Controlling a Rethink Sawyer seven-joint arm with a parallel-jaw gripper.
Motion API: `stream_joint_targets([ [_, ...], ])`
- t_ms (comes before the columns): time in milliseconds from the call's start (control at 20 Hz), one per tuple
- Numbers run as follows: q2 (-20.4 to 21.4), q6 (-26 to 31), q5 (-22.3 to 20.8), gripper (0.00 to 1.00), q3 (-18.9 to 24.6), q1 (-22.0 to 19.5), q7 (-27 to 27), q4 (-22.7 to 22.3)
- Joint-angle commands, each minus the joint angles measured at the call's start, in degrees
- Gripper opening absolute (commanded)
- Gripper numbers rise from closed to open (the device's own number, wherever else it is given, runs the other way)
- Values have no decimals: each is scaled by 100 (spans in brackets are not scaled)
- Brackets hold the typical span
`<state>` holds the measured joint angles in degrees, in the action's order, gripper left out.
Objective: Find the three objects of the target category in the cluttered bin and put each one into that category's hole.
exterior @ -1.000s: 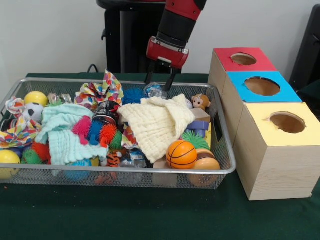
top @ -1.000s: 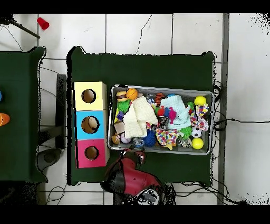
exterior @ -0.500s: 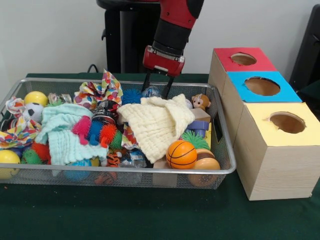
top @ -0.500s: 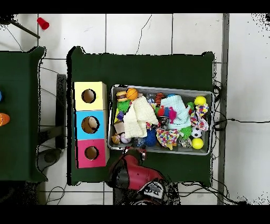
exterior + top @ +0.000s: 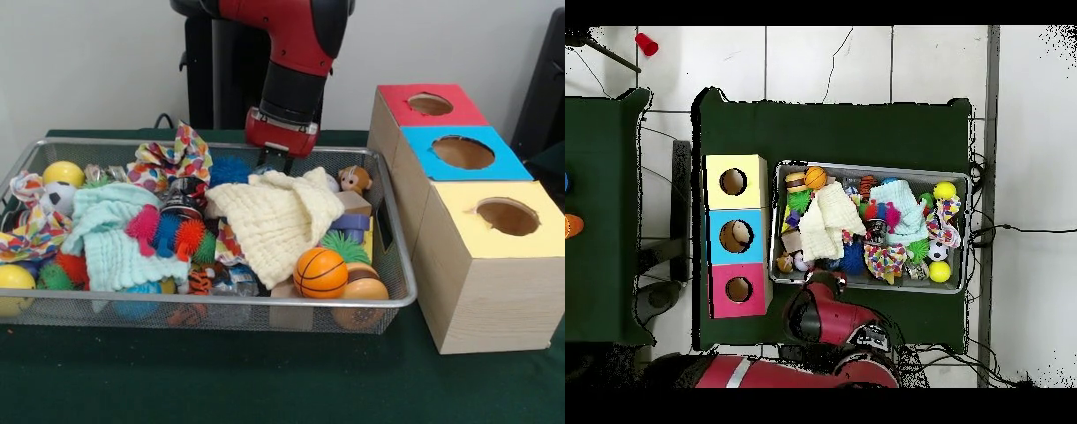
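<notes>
Gripper (image 5: pixel 275 164) is sunk behind the waffly cream cloth (image 5: pixel 276 215) at the wire-mesh bin's (image 5: pixel 212 302) 12 o'clock edge, can't tell if the jaws are spread.

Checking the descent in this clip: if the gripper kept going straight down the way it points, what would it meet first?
Probably the clutter at the bin's far edge: the gripper hangs just behind the cream cloth, beside a blue spiky ball. Depth is unclear, so which comes first is uncertain.

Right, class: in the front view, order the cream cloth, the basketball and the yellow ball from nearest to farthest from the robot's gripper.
1. Cream cloth, just below the gripper.
2. Basketball, by the bin's front rim.
3. Yellow ball, at the far left end.
</notes>
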<state>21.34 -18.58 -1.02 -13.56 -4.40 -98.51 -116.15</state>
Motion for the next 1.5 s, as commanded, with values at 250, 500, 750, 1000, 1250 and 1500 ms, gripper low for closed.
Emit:
stream_joint_targets([
  [250, -479, 63, 201, 0, 590, 74, -1139, 270],
  [500, 561, 695, 520, 0, 235, 526, -1253, -409],
  [750, 1499, 1749, 751, 0, -52, 867, -1079, -540],
  [1000, 1792, 2396, 821, 0, -264, 1134, -1017, -389],
  [1250, 1974, 2802, 914, 0, -200, 1266, -1190, -295],
  [1500, 2208, 3231, 1164, 0, -207, 1449, -1376, -135],
])
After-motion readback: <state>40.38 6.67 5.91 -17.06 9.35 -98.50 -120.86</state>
